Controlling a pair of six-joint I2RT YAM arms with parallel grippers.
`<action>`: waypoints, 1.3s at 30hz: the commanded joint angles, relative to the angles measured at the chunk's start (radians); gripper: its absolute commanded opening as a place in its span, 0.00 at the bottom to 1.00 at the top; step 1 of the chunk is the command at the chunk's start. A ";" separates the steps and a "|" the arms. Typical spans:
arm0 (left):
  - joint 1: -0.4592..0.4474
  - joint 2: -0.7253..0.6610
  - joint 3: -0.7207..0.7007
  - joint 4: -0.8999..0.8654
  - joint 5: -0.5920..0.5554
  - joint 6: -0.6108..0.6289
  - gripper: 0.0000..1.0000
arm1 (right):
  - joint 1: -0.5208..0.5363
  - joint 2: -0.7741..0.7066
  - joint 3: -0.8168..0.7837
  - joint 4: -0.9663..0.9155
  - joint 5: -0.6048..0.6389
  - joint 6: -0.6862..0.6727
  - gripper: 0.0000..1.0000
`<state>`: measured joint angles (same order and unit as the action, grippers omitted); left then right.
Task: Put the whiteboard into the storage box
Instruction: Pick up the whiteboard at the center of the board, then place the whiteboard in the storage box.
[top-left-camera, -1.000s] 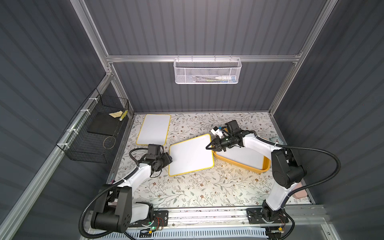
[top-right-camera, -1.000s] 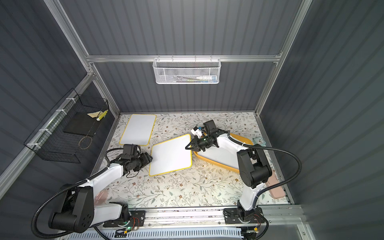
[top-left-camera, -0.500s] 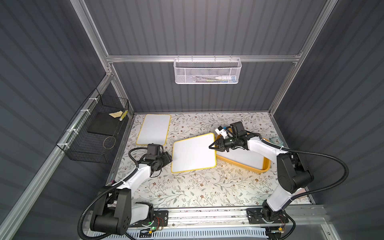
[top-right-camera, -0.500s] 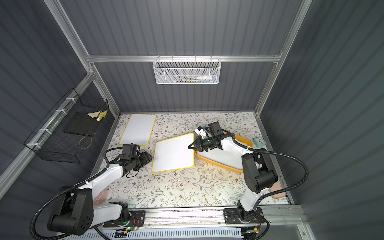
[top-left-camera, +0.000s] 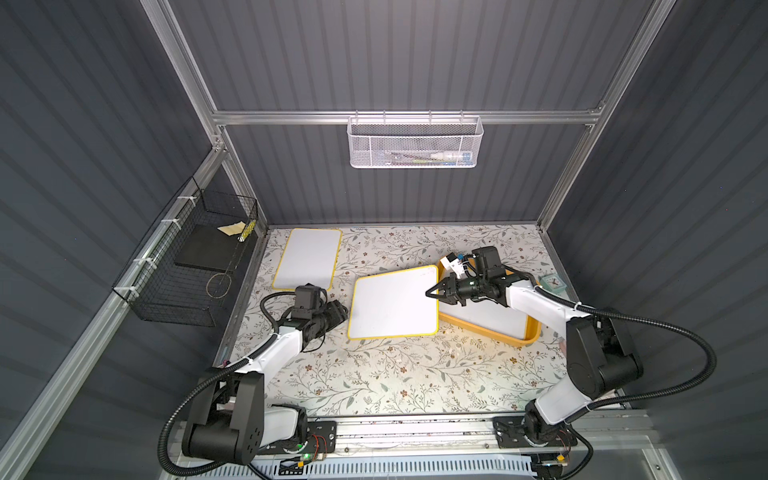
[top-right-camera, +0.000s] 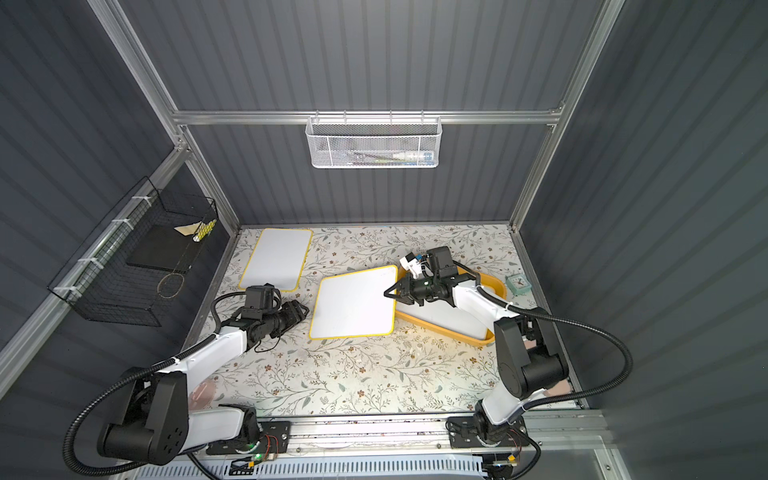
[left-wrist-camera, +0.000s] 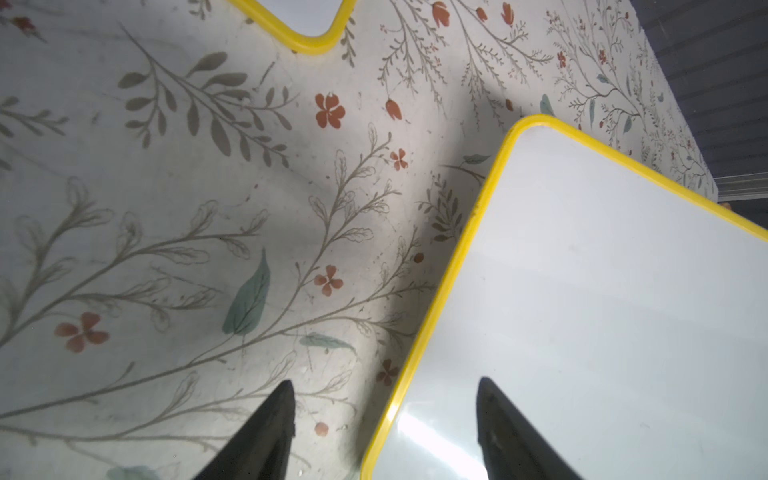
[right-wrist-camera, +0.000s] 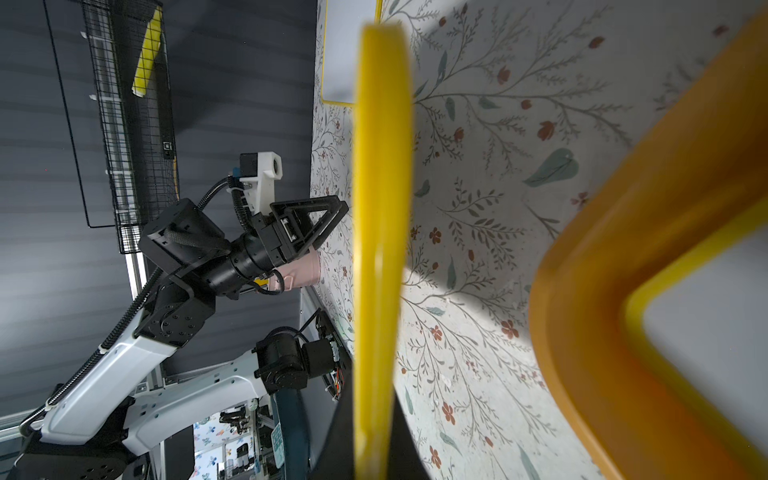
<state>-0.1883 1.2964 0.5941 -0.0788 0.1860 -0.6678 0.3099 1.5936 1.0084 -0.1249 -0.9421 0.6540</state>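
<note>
Fingers (right-wrist-camera: 336, 457) of the right gripper (top-left-camera: 430, 292) are pressed onto the yellow rim of the whiteboard (top-left-camera: 392, 301), pinching it at the middle of one edge. The right wrist view shows that rim edge-on between them. Left gripper (top-left-camera: 338, 309) sits at the opposite edge, holding nothing, its fingers (left-wrist-camera: 266, 436) spread: one over the floral table (top-left-camera: 374, 374), one over the board's white face.

Whiteboard is not in yet. In both top views its gripped edge overlaps the near corner of the storage box (top-left-camera: 486, 331) and the rest lies out over the table. Whether the far edge touches the cloth, cannot tell. A second board (top-left-camera: 494, 311) already lies inside the box; a third (top-left-camera: 309, 257) lies at the back of the table.

Risks, as judged:
- One narrow pinch on a wide flat panel, so it may swing or slip out if moved fast.
- Too low a carry, and the board's underside catches the orange rim (right-wrist-camera: 582, 332) and shoves the box.
- A skewed board wedges across the rim instead of dropping flat onto the one inside.
- The left finger above the panel could be struck if that edge rises.
</note>
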 joint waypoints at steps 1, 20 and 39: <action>-0.004 0.013 0.028 0.064 0.046 0.014 0.70 | -0.038 -0.076 -0.016 0.087 -0.090 0.041 0.00; -0.007 0.260 0.036 0.499 0.407 -0.077 0.72 | -0.517 -0.528 -0.296 -0.092 -0.163 0.024 0.00; -0.007 0.278 -0.002 0.405 0.351 -0.041 0.72 | -0.873 -0.443 -0.364 -0.092 -0.251 -0.069 0.00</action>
<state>-0.1890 1.5898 0.6136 0.3595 0.5602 -0.7284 -0.5594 1.1278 0.6506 -0.2764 -1.1332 0.6033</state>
